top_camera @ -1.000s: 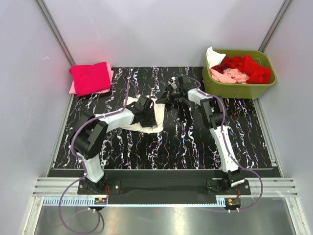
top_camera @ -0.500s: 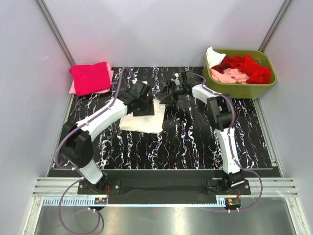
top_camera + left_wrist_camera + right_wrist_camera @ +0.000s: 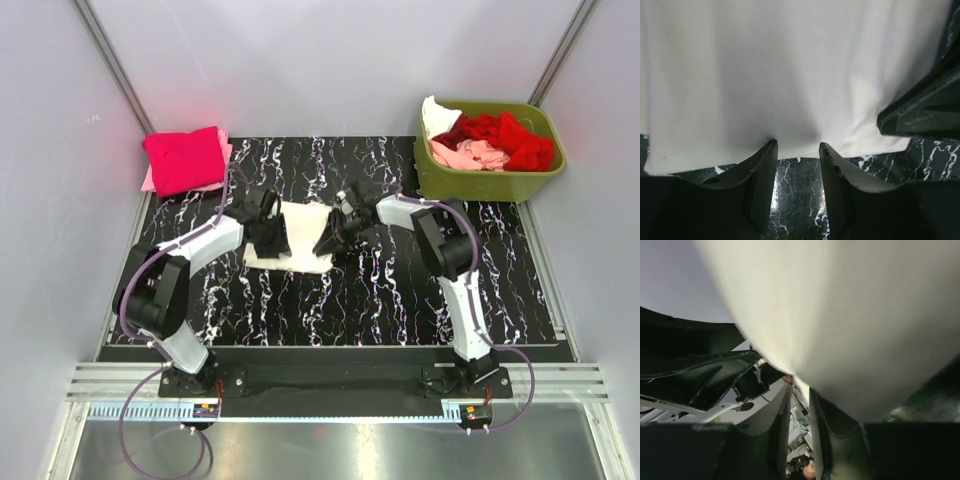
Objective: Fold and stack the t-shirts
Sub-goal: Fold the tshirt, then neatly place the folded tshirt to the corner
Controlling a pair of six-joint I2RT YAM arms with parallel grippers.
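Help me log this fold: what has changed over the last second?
The left gripper swung from above the white t-shirt to its left edge; the right gripper came in from beyond the far edge to its right edge. The shirt lies flatter, a neater rectangle. Neither clearly holds it. The magenta stack and the green bin stayed put.

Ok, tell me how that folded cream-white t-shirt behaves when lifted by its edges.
The folded cream-white cloth t-shirt would likely sag floppily; its edge drapes softly in both wrist views. Probably light, being thin cloth. Folded layers may slide apart.
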